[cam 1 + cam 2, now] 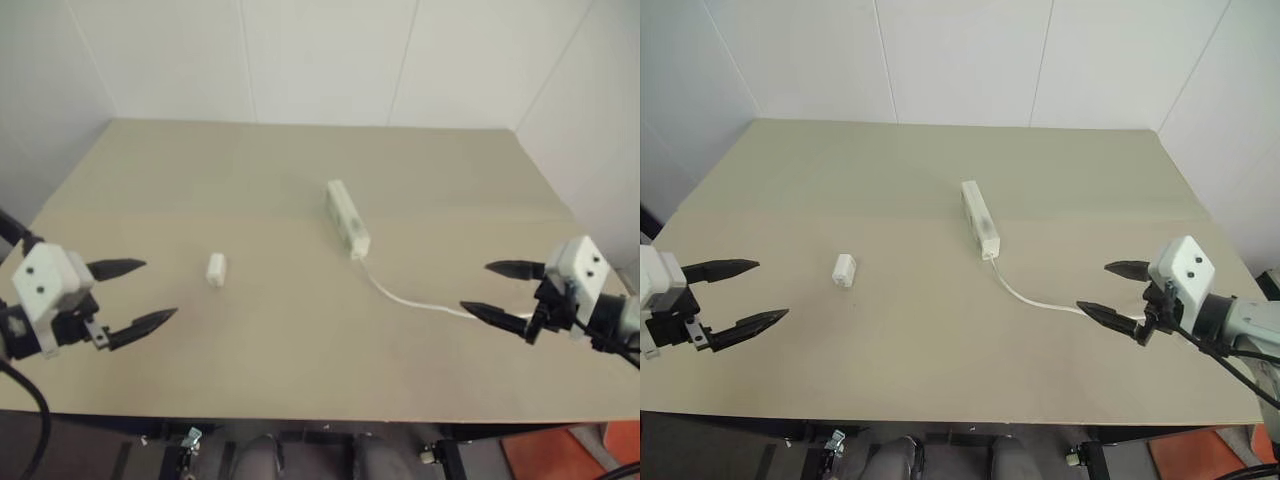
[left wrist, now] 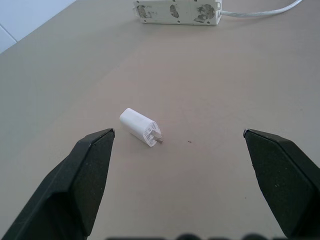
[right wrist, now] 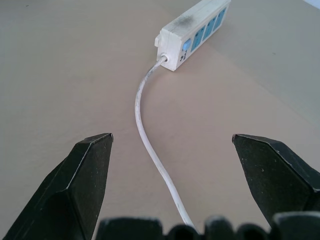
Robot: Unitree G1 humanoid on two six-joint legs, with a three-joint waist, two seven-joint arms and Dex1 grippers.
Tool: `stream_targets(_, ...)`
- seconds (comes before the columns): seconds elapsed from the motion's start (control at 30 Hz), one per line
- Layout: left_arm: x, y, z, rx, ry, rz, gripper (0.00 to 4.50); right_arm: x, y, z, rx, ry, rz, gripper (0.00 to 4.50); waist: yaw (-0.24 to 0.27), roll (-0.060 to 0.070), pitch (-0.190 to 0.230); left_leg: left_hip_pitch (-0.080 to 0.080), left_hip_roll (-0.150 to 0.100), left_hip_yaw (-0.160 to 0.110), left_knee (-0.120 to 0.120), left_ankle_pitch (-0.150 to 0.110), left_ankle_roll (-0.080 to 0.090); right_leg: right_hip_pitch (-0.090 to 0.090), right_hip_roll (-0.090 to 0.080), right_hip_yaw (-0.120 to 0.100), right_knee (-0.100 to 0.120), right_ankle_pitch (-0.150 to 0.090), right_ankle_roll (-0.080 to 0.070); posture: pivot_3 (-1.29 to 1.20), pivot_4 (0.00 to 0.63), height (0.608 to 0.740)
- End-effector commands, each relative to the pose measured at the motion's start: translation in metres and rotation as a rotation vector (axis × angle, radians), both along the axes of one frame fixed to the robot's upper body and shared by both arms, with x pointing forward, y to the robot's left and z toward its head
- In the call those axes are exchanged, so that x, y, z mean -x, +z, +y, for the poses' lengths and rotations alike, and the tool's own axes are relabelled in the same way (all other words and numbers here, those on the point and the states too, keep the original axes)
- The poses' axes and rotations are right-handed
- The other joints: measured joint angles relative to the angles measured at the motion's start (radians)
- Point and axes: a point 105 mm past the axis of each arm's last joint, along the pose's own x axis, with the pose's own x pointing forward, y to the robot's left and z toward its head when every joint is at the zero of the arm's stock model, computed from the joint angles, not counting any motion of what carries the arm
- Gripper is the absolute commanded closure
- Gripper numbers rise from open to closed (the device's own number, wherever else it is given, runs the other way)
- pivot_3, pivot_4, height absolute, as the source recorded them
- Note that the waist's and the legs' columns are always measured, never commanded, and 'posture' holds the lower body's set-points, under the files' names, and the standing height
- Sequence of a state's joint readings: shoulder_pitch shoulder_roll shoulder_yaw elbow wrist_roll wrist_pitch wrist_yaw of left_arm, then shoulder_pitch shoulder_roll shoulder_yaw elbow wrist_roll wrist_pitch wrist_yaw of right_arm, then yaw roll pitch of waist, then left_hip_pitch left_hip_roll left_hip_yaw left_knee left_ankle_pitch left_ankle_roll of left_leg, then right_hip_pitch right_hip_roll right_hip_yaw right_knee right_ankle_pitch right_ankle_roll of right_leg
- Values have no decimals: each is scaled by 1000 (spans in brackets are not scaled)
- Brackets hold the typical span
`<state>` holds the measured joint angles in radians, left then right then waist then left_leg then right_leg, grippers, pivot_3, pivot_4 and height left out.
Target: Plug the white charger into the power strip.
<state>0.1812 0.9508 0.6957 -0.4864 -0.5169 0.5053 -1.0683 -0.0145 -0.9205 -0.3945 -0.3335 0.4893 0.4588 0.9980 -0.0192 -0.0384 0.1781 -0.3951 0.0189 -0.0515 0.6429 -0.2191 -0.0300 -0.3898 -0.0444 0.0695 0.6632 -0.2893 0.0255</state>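
Observation:
The white charger (image 1: pixel 216 269) lies flat on the tan table, left of centre, its metal prongs showing in the left wrist view (image 2: pixel 141 128). The power strip (image 1: pixel 346 217) lies near the table's middle, with blue sockets (image 3: pixel 204 31) and a thin white cable (image 1: pixel 410 300) curving toward the right. My left gripper (image 1: pixel 132 296) hovers open at the left, short of the charger, with nothing between its fingers. My right gripper (image 1: pixel 503 291) hovers open at the right, over the cable, also empty.
The tan table (image 1: pixel 300 380) ends in a front edge close below both grippers. White walls (image 1: pixel 320 60) stand behind and at both sides. An orange patch of floor (image 1: pixel 570 455) shows at the lower right.

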Motion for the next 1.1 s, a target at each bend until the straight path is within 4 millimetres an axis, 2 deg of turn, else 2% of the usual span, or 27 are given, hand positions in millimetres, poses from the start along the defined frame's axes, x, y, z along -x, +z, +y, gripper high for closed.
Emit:
stream_targets(0.03,1,6,-5,-8,-16,-22,0,1,8,1,10,9,-45,16,0,0,0,0,0,0,0,0,0,0,0,0,0,0,0,0,150,740)
stream_targets(0.3,1,5,-7,7,-16,-25,0,-1,9,1,14,3,-53,16,0,0,0,0,0,0,0,0,0,0,0,0,0,0,0,0,150,740)
stream_targets(0.43,0,5,-8,11,-20,-27,0,-5,5,8,-1,9,-54,16,-1,0,0,0,0,0,0,0,0,0,0,0,0,0,0,0,150,740)
stream_targets(0.7,-4,5,-13,16,-39,-31,0,-36,-30,61,-104,-19,1,16,-12,0,0,2,0,0,0,0,0,1,0,0,1,0,0,0,150,740)
stream_targets(0.8,-4,5,-16,19,-44,-32,0,-49,-43,73,-140,-69,24,16,-18,0,0,1,0,0,0,0,0,1,0,0,1,0,0,0,150,740)
stream_targets(1.0,-4,3,-20,29,-50,-30,0,-75,-53,94,-212,-130,38,16,-22,0,0,2,0,0,0,0,0,0,0,0,2,0,0,0,150,740)
stream_targets(1.1,-5,2,-22,35,-56,-28,0,-89,-60,112,-235,-136,53,16,-25,0,0,2,0,0,0,0,0,0,0,0,2,0,0,0,150,740)
